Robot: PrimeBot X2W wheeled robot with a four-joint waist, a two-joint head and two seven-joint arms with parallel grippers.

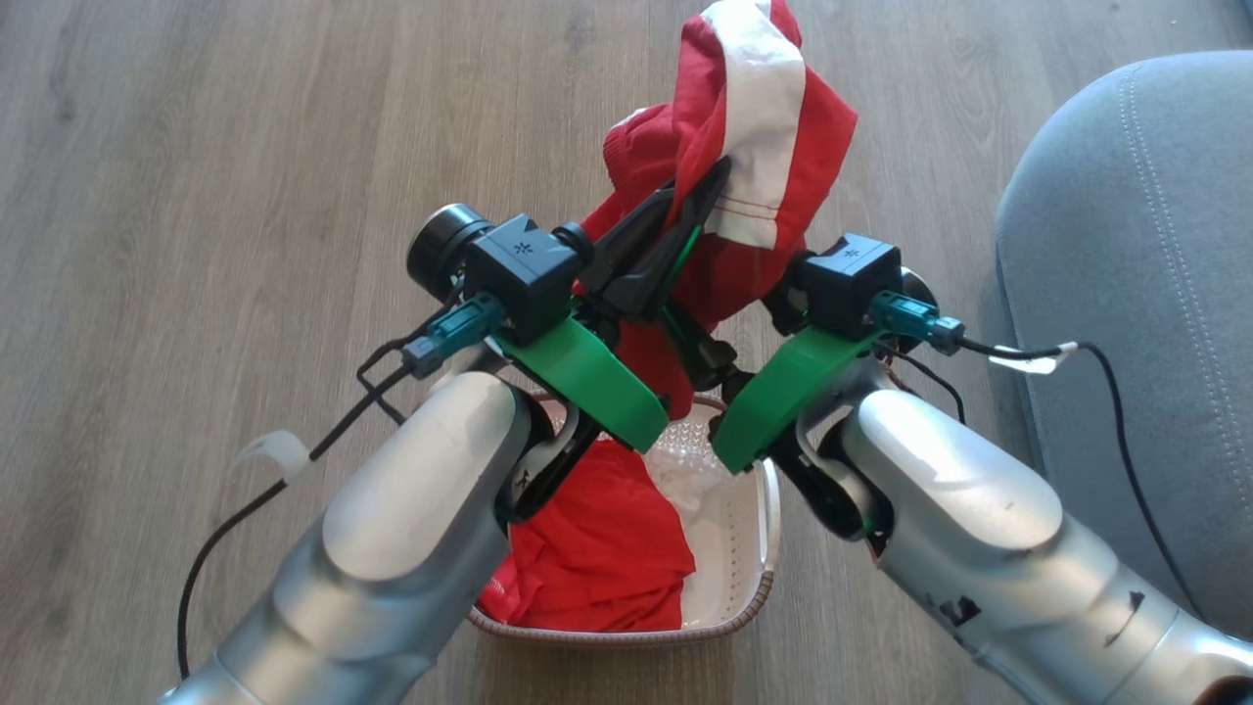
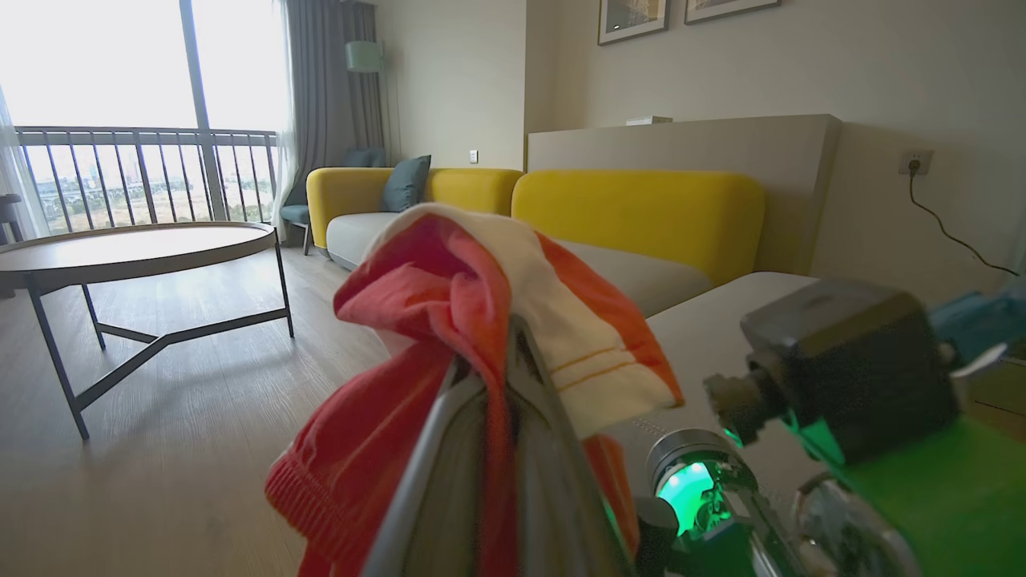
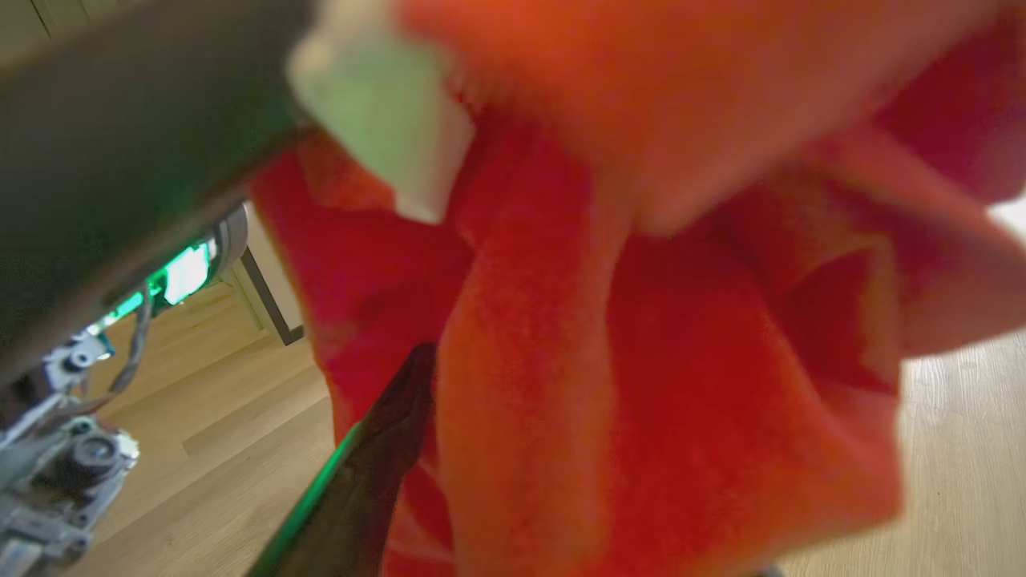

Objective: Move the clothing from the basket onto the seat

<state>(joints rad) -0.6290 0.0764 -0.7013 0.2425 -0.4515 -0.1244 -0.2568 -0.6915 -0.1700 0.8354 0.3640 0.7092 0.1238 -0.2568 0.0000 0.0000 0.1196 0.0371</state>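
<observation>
- The left gripper (image 1: 713, 186) is clamped shut on a red garment (image 1: 754, 117) with a white panel.
- The garment is held up above the basket (image 1: 749, 587), and its folds are draped over the dark fingers.
- The right gripper (image 3: 513, 377) is spread wide just beside the left one. One dark finger (image 3: 385, 449) is seen against the hanging red cloth, and the other is hidden by it.
- More red clothing (image 1: 597, 539) is heaped in the cream basket, which is set on the wooden floor (image 1: 196, 196) beneath both arms.
- The grey seat (image 1: 1136, 294) is placed at the robot's right, near the basket but apart from it.
- Beyond the raised garment, a round table (image 2: 136, 248) and a yellow sofa (image 2: 641, 208) are seen in the left wrist view.
</observation>
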